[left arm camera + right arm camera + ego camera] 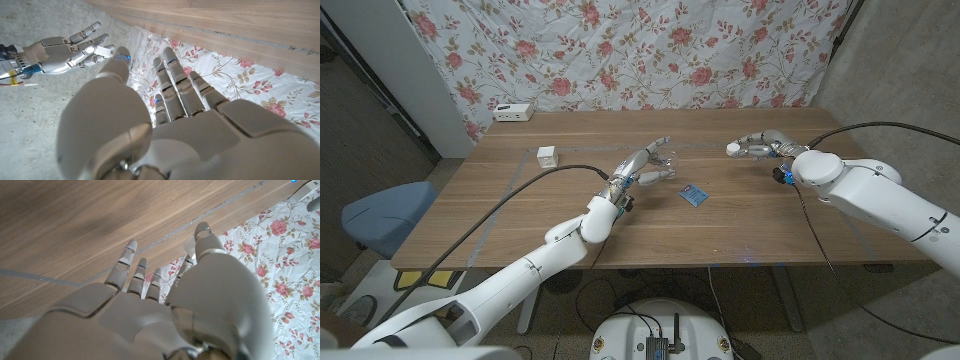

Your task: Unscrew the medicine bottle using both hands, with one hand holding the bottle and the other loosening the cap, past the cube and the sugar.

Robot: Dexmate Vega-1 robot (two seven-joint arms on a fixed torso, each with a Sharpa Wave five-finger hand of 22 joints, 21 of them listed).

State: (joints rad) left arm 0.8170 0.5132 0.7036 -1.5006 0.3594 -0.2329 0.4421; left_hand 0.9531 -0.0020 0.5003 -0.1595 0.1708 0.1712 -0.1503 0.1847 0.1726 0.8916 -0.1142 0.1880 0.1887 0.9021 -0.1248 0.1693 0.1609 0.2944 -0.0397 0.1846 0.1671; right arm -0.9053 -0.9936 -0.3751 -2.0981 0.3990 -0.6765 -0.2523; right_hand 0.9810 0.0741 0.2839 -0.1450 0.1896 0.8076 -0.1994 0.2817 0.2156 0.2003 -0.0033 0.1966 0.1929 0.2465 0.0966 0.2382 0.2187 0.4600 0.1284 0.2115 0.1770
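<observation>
**Cap looks free: hold the bottle steady and park the cap**

The left hand (pixel 638 170) is near the middle of the table, with its thumb and fingers wrapped around the clear medicine bottle (pixel 668 172). The left wrist view shows the bottle (pixel 142 55) sitting between the thumb and the fingers (pixel 172 75). Its plastic is see-through, so I cannot tell how upright it is.

The right hand (pixel 760 149) is well apart, on the far right. It pinches a small white piece (pixel 732 149) at its fingertips, and I take this to be the cap. The other fingers are loosely spread.

The cube (pixel 547 155) sits to the left of the bottle. The blue sugar packet (pixel 693 195) lies just near and right of it. Neither hand touches either 1.

My judgement is that the loosening is done or nearly done, since the 2 hands are apart and the cap is with the right.

- **Left hand:** keep the grip firm but not crushing, because thin clear plastic will flex and could slip. Keep the mouth of the bottle pointing up so nothing spills.
- **Right hand:** keep the pinch closed until the cap is low over bare wood on the right, then release it there.
- **Both arms:** move slowly and avoid sweeping across the packet or toward the cube.
</observation>
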